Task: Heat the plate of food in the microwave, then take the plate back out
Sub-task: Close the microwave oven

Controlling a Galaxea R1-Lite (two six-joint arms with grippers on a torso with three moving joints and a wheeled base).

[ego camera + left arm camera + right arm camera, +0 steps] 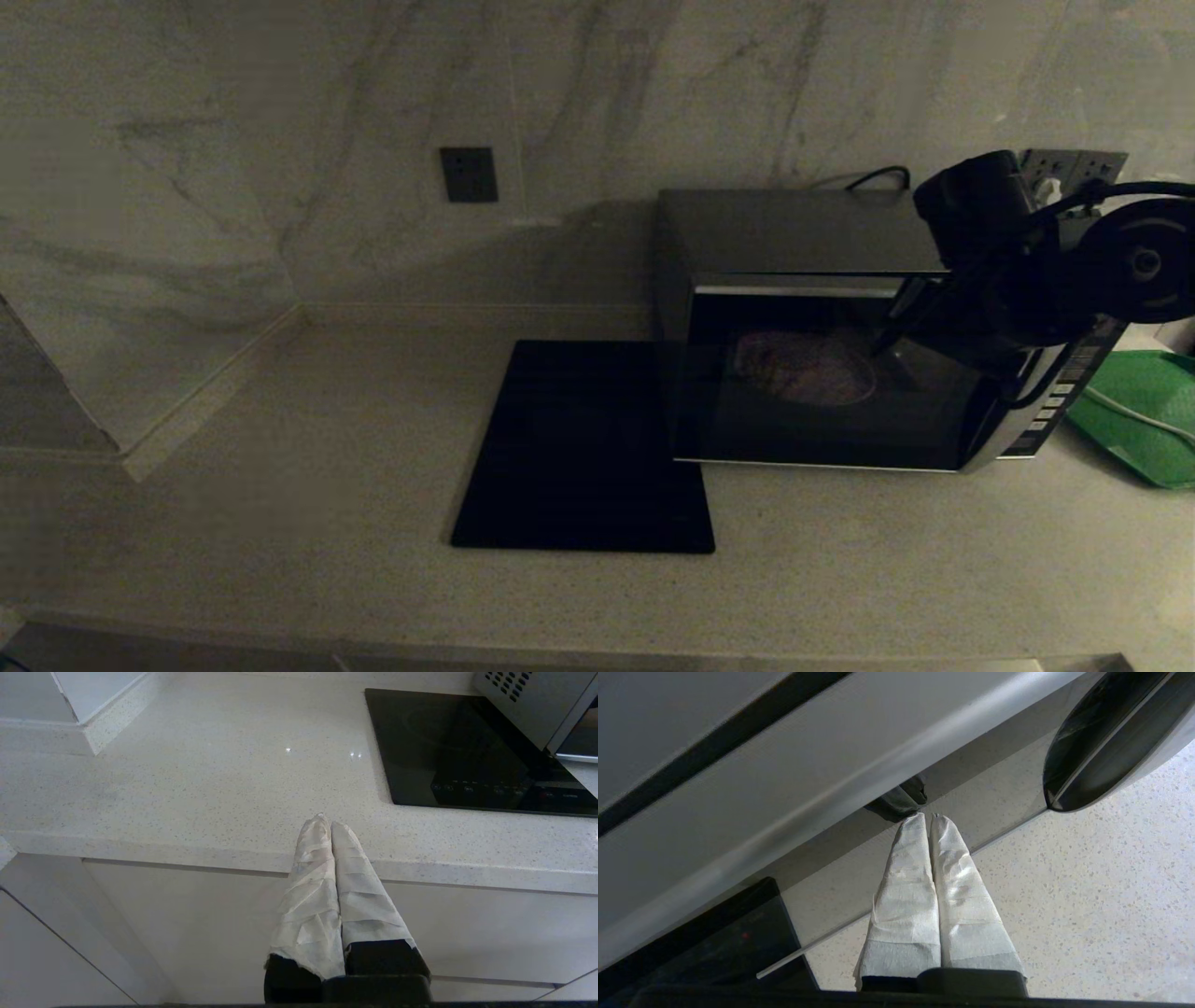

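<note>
The microwave (822, 373) stands at the right of the counter with its dark glass door slightly ajar. Through the glass the plate of food (805, 369) shows dimly as a pale round shape; the fries cannot be made out. My right gripper (882, 347) is in front of the door near its upper right. In the right wrist view its white-wrapped fingers (906, 868) are pressed together, empty, and the right gripper (928, 816) has its tips at the door glass (994, 798), beside the curved silver trim (1111, 742). My left gripper (329, 822) is shut and empty, hanging over the counter's front edge.
A flat black square cooktop (583, 448) lies just left of the microwave, also seen in the left wrist view (467, 751). A green tray (1144, 411) with a white cable over it sits right of the microwave. The marble wall with an outlet (469, 175) stands behind.
</note>
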